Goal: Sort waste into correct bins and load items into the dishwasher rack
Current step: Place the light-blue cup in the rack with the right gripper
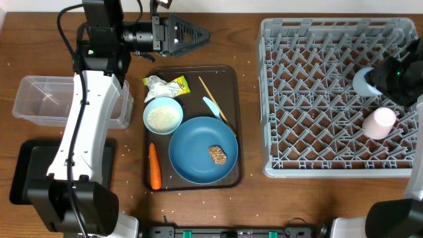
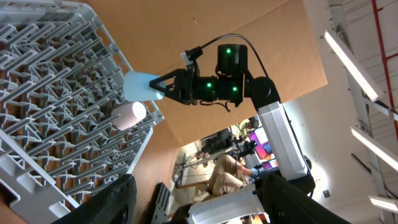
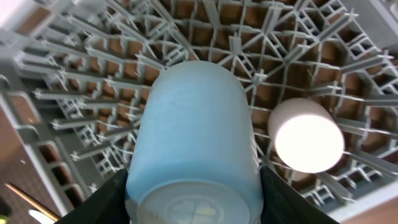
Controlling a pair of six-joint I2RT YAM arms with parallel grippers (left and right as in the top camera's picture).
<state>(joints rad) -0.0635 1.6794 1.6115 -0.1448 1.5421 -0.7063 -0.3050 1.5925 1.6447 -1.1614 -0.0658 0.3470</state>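
My R gripper [image 3: 194,208] clamps a smooth, rounded light-blue plastic cup [image 3: 193,124] over the grey lattice-base pegged plastic rack [image 3: 74,93], nr the matte pale-pink cup [image 3: 308,134]. L gripper [image 2: 199,202] spread, empty.

The dishwasher rack [image 1: 330,26] is matt grey plastic; the light blue cup [image 3: 193,143] looks smooth.

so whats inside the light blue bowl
White rice fills the light blue bowl. The rice covers the bowl's bottom, so anything beneath it cannot be seen.
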